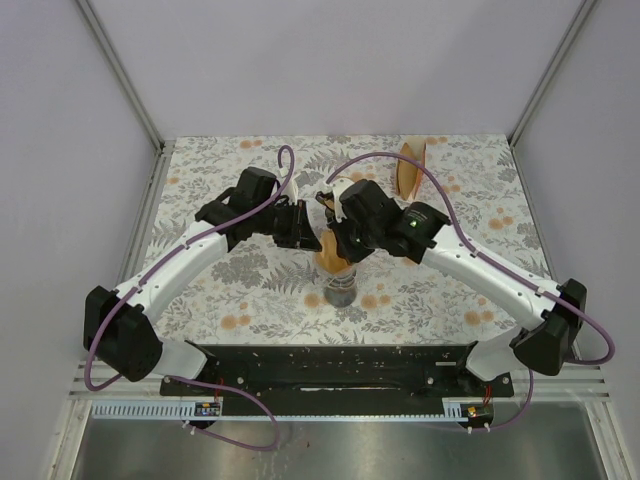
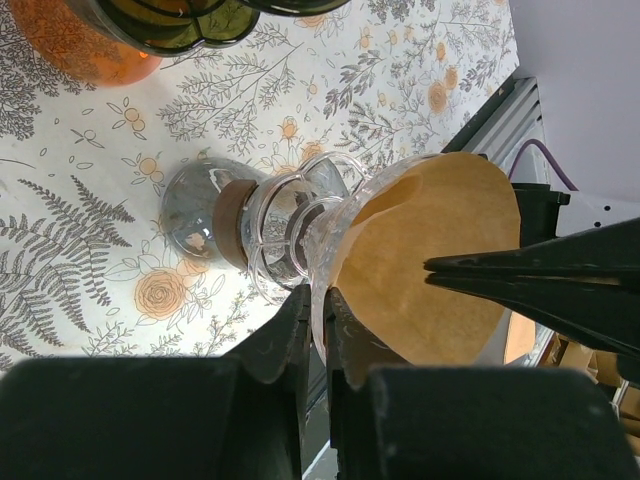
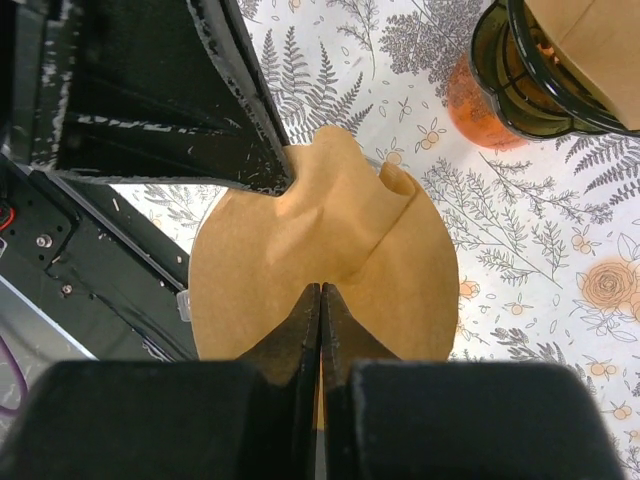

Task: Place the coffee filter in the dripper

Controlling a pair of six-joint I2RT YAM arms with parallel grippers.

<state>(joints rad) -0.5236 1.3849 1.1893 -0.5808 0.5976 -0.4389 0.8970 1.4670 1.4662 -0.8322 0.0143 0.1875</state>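
The right gripper [image 3: 320, 298] is empty at the opening of the thin brown paper filter [image 3: 390, 260], its fingers almost together. Just beyond them the creased filter seems to sit inside the ribbed glass cone of the dripper [image 2: 285, 225]. The left gripper [image 2: 318, 335] clamps the dripper's rim. I judge the placing nearly done; only letting go and seating are left.

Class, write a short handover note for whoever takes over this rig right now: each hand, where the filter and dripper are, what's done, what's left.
Left hand: shut on the rim of the glass dripper, which stands mid-table.
Right hand: shut and empty, at the paper filter.
Done: the filter's lower part appears to sit inside the dripper's cone.
Left: seat it fully, release dripper, withdraw both arms.
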